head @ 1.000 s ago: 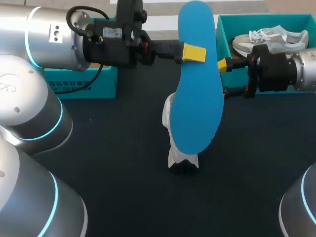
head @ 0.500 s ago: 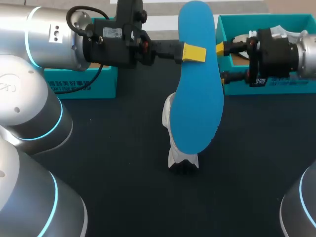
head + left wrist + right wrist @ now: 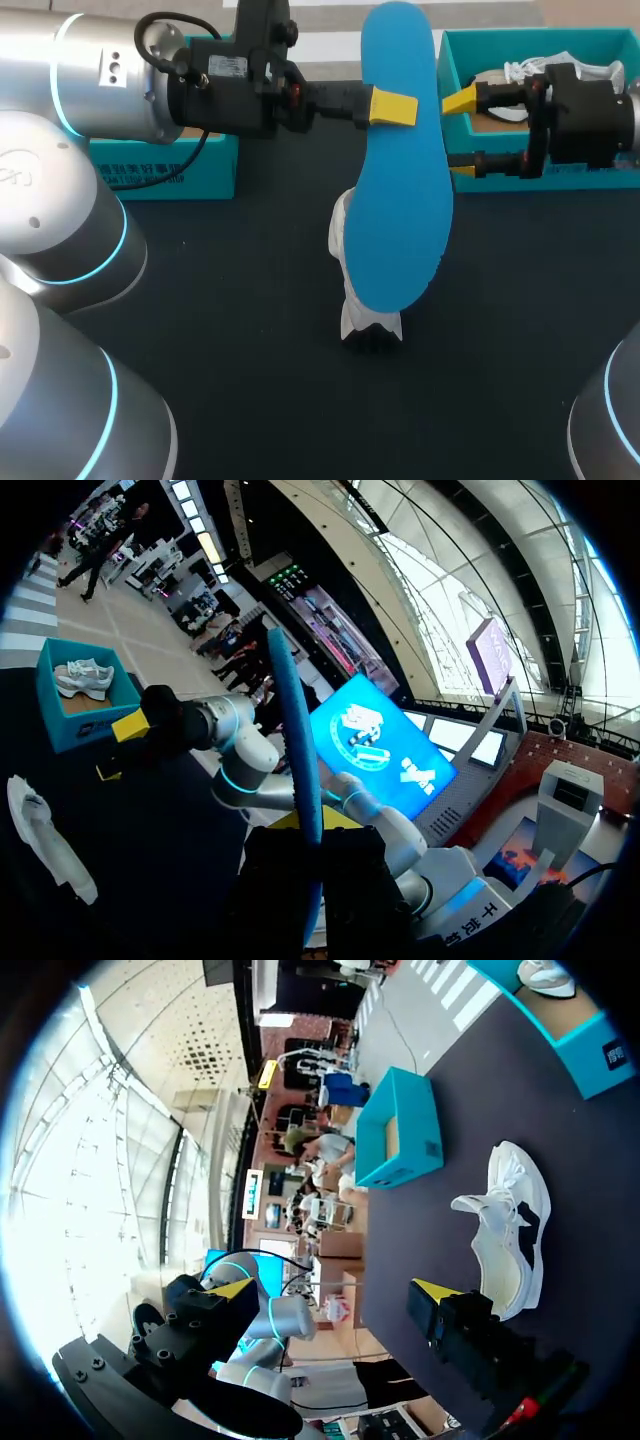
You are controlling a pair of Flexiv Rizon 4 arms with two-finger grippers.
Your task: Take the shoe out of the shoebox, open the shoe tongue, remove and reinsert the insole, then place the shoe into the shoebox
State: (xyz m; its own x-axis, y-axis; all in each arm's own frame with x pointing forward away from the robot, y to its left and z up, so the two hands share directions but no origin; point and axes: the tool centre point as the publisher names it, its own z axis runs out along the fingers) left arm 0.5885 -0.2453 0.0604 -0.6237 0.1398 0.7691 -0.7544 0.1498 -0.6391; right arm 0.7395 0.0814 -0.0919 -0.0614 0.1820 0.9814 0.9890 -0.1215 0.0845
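The left pincer [image 3: 393,106] is clamped on the blue insole [image 3: 400,190], one yellow tip laid across its broad face, holding it clear above the dark worktop [image 3: 230,330]. In the head view the insole turns its flat side to the camera, its long axis running from the far side toward the robot. In the left wrist view it rises edge-on [image 3: 296,730] out of the fingers.

The white shoe [image 3: 338,235] lies on the worktop directly beneath, mostly hidden by the insole, its length roughly in line with it. The right pincer [image 3: 462,136] stands wide and empty just beside the insole's right edge, its two tips spaced along that edge and, as far as can be told, not touching it. Behind it sits the teal shoebox [image 3: 447,60] with a second shoe [image 3: 487,82] inside. Another teal box [image 3: 215,175] stands at the left, behind the left arm.

The insole appears to be out, with reinsertion yet to come. That move turns on lining the insole's length up with the shoe below and lowering it into the opening. The left arm holds the piece, and the right looks better placed to steady the shoe. Which end of the shoe is the toe cannot be told from above.
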